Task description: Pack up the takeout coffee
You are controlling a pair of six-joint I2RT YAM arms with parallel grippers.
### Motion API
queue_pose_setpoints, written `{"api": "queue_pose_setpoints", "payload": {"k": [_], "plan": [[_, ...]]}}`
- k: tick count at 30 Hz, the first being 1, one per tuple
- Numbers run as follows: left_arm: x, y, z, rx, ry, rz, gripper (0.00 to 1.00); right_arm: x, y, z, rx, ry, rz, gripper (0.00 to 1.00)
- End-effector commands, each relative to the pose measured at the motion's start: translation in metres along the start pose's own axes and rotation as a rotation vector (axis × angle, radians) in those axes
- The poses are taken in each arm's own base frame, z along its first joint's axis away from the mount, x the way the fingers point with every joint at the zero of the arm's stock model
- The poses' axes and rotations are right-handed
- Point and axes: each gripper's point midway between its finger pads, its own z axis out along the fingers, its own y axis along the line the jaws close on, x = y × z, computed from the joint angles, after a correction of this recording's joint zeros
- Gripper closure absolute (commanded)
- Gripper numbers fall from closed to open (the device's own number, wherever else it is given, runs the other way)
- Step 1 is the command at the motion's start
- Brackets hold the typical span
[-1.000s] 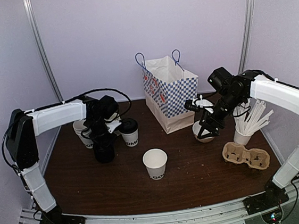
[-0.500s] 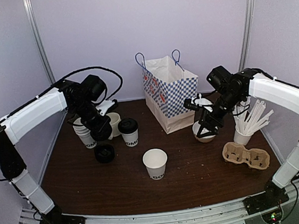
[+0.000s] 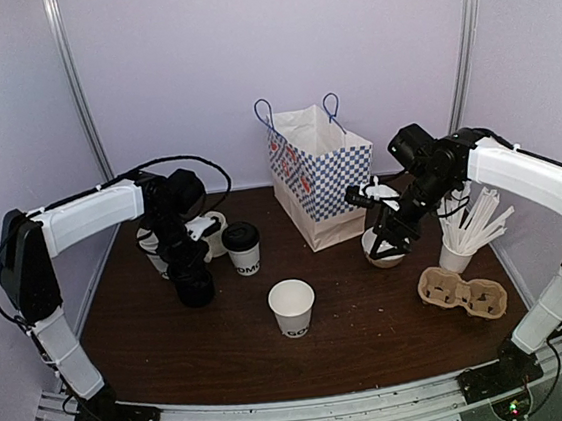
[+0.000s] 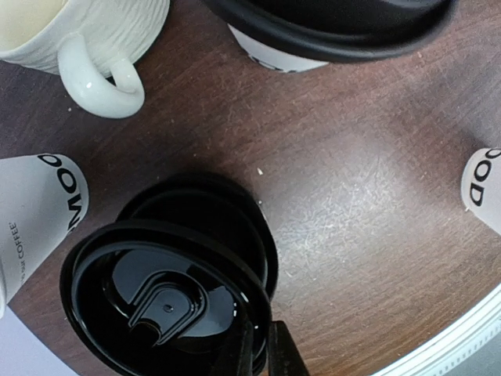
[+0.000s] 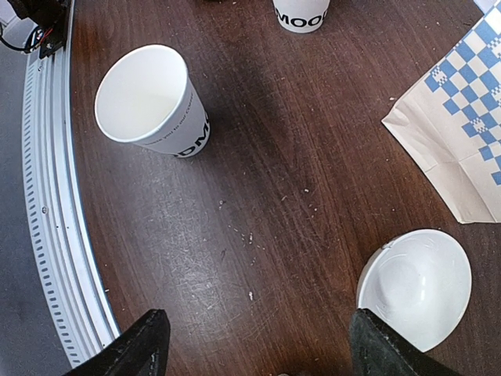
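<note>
The takeout coffee (image 3: 243,247), a white paper cup with a black lid, stands left of centre; its lid fills the top of the left wrist view (image 4: 329,23). My left gripper (image 3: 192,277) is down at a stack of black lids (image 4: 223,215) beside it. It is shut (image 4: 262,356) on the rim of one black lid (image 4: 156,298), held just above the stack. My right gripper (image 3: 386,232) is open and empty (image 5: 258,352), hovering over the table next to a white bowl (image 5: 415,286).
A blue-checked paper bag (image 3: 319,171) stands open at the back centre. An open white cup (image 3: 292,307) stands mid-table. A cream mug (image 4: 86,39) and stacked cups (image 3: 154,249) are by the left gripper. A cup of straws (image 3: 458,250) and a cardboard carrier (image 3: 461,292) are at the right.
My left gripper rose and drew back from the lid stack, then came down onto it again. The right arm has not moved.
</note>
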Motion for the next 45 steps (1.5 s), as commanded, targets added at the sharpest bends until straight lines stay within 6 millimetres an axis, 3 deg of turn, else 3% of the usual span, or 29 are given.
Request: {"api": "queue_pose_setpoints", "payload": {"k": [1,5,8,10,14,17,19,23,28,35,40,45], "plan": [[-0.011,-0.007,-0.007,0.102,-0.070,-0.036,0.92,-0.005,0.003,-0.004,-0.006,-0.013,-0.009,0.17],[-0.004,0.013,-0.002,-0.014,-0.023,-0.032,0.93,-0.004,0.003,-0.002,-0.010,-0.011,-0.008,0.18],[-0.008,0.000,-0.010,0.056,-0.056,-0.028,0.92,-0.004,0.003,-0.002,-0.010,-0.011,-0.009,0.18],[-0.017,-0.011,-0.028,0.116,-0.121,-0.035,0.92,-0.005,0.003,-0.002,-0.009,-0.013,-0.009,0.18],[-0.053,-0.041,-0.097,0.284,-0.384,-0.023,0.93,-0.022,0.002,-0.012,-0.004,-0.056,0.001,0.18],[-0.074,-0.064,-0.161,0.425,-0.624,0.007,0.92,-0.047,-0.003,-0.030,0.018,-0.120,0.006,0.18],[-0.084,-0.083,-0.192,0.548,-0.717,0.051,0.92,-0.068,0.000,-0.047,0.023,-0.192,-0.010,0.18],[-0.101,-0.105,-0.243,0.733,-0.881,0.090,0.92,-0.119,0.006,-0.079,-0.028,-0.361,0.008,0.16],[-0.103,-0.125,-0.302,0.997,-1.146,0.185,0.91,-0.179,0.016,-0.098,-0.241,-0.562,0.156,0.10],[-0.101,-0.128,-0.321,1.185,-1.270,0.195,0.90,-0.234,0.020,-0.105,-0.406,-0.691,0.253,0.01],[-0.101,-0.129,-0.318,1.232,-1.276,0.177,0.90,-0.256,0.022,-0.098,-0.510,-0.717,0.314,0.01],[-0.101,-0.130,-0.315,1.247,-1.262,0.171,0.89,-0.273,0.030,-0.102,-0.594,-0.746,0.320,0.00]]}}
